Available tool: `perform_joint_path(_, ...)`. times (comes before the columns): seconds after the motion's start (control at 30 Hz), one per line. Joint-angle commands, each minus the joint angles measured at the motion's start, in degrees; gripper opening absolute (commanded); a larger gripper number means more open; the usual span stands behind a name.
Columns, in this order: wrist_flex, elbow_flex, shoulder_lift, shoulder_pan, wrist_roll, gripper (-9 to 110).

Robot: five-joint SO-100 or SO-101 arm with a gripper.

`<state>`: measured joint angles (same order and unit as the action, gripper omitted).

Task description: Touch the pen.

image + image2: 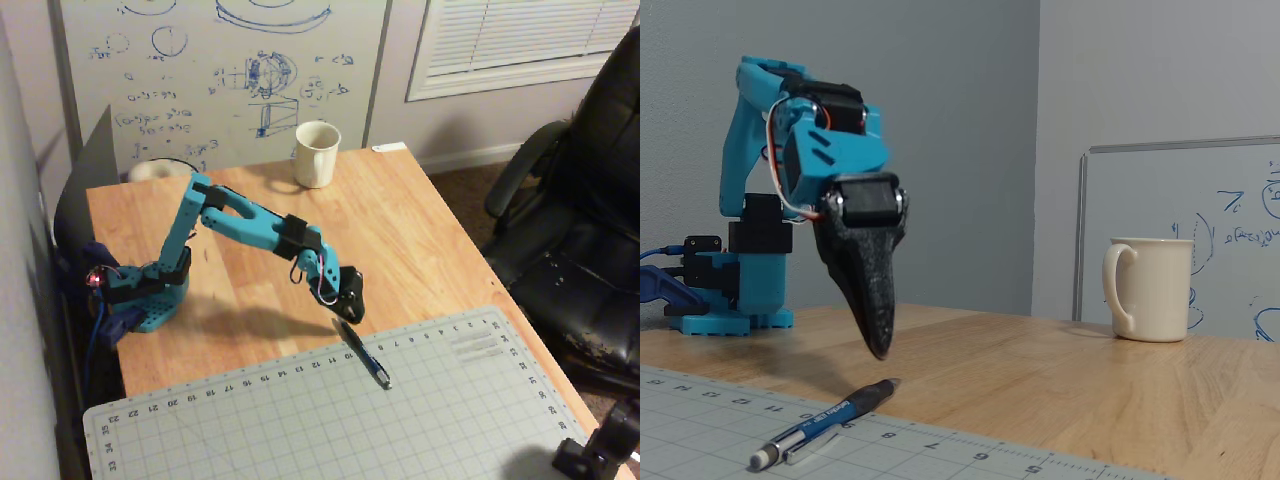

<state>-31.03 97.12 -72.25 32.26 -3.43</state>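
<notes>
The pen (364,357) is slim, dark blue and black. It lies at the far edge of the grid cutting mat (300,420), with its dark end on the wood. In the fixed view the pen (830,418) points its silvery tip toward the camera. My black gripper (878,345) points down with its jaws together and nothing in them. It hovers a little above the pen's dark end, with a small gap showing. In the overhead view the gripper (346,316) sits right at the pen's upper end.
A white mug (317,153) stands at the far edge of the wooden table (430,230), to the right in the fixed view (1150,288). A whiteboard (220,70) leans behind the table. A black office chair (580,230) is on the right. The arm's blue base (145,295) is at the left.
</notes>
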Motion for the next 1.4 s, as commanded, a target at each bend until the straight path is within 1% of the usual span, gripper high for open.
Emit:
perform_joint_path(0.0,1.4,-5.4,0.2,-0.2,0.4,1)
perform_joint_path(0.23,1.4,-7.0,2.2,0.3,0.4,1)
perform_joint_path(1.37,1.4,-7.1,1.3,0.4,0.4,1)
